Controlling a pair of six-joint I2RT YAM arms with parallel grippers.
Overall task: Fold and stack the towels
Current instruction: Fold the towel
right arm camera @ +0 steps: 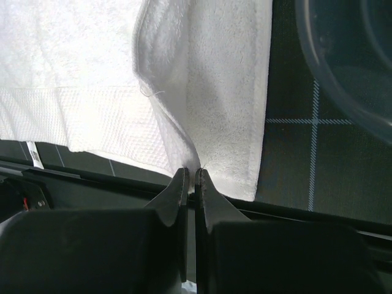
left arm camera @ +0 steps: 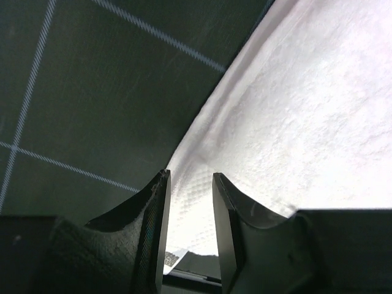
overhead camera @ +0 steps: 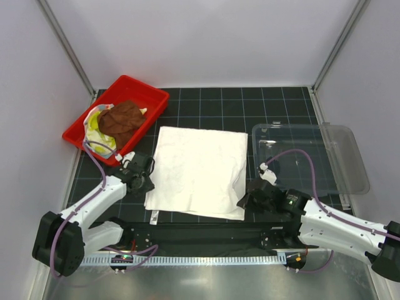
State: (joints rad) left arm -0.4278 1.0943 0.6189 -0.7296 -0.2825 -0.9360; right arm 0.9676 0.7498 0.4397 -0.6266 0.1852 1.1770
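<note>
A large white towel (overhead camera: 197,169) lies folded flat on the black gridded mat between the two arms. My left gripper (overhead camera: 147,181) sits at its near left edge; in the left wrist view the gripper (left arm camera: 190,176) is open over the towel (left arm camera: 294,122), which shows through the gap unpinched. At the near right corner my right gripper (overhead camera: 248,201) is shut on the white towel. The right wrist view shows that gripper (right arm camera: 192,173) pinching a raised fold of the towel (right arm camera: 73,61). A brown towel (overhead camera: 122,117) and a yellow-green one (overhead camera: 94,125) lie bunched in the red tray.
The red tray (overhead camera: 134,82) stands at the back left, close to the left wall. A clear plastic bin (overhead camera: 312,156) sits at the right, just beyond my right gripper, its rounded corner (right arm camera: 349,61) in the right wrist view. White walls enclose the mat.
</note>
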